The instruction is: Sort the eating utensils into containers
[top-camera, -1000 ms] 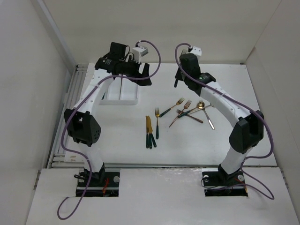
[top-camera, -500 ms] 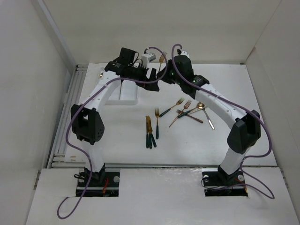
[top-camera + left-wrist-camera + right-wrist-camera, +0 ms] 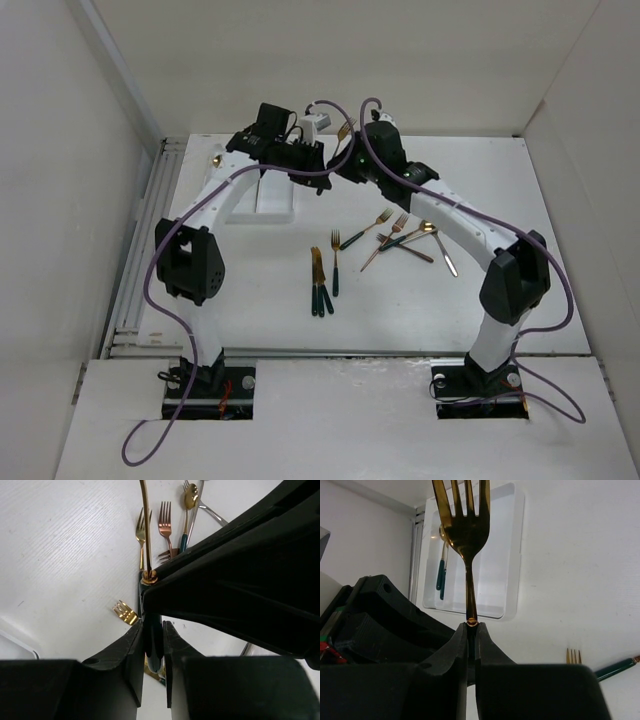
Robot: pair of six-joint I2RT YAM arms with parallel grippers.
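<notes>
A gold fork (image 3: 347, 127) with a dark green handle stands upright above the table's back middle, and both grippers hold it. My right gripper (image 3: 347, 160) (image 3: 471, 626) is shut on the fork (image 3: 462, 510) just below its gold neck. My left gripper (image 3: 325, 165) (image 3: 152, 626) is shut on the green handle (image 3: 152, 642) lower down, close against the right one. The white tray (image 3: 275, 200) (image 3: 517, 555) lies left of them, with green-handled utensils (image 3: 440, 575) in its left compartment. More utensils lie on the table: three knives (image 3: 318, 280), a fork (image 3: 335, 262) and a crossed pile (image 3: 405, 238).
White walls close in the table on the left, back and right. A slotted rail (image 3: 150, 250) runs along the table's left edge. Purple cables loop off both arms. Forks and a spoon (image 3: 190, 500) lie under the left wrist.
The left gripper moved slightly right and down to the right gripper and shut on the fork's handle. The right arm carried the fork leftward to meet it.
</notes>
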